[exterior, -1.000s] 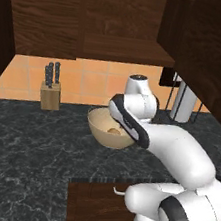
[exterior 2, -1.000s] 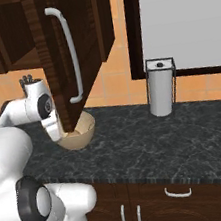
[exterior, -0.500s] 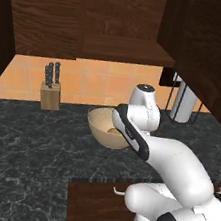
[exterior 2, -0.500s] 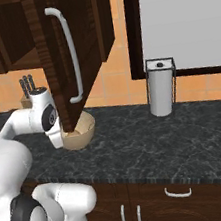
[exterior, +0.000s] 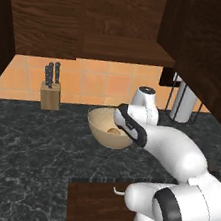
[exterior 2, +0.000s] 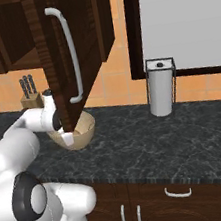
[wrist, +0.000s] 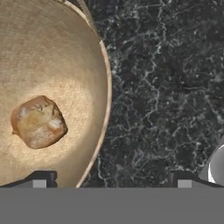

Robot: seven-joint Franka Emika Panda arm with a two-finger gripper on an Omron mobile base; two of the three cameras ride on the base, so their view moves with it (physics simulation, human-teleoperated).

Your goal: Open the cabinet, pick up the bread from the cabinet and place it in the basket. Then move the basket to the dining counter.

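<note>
Tan roll (wrist: 38,121) lies in beige basket (wrist: 83,65) on black counter (wrist: 166,87), under open dark cabinet door (exterior 2: 53,55).

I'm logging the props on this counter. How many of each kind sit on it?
Basket: 1
Bread (in the basket): 1
Knife block: 1
Paper towel holder: 1
Total: 4

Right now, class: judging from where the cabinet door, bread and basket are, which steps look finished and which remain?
Done: the cabinet door stands open, and the bread lies inside the basket. In hand: the open gripper straddles the basket's rim, one fingertip inside and one outside, holding nothing. Left: the basket sits on the black speckled counter, so gripping it and carrying it to the dining counter remains.
</note>
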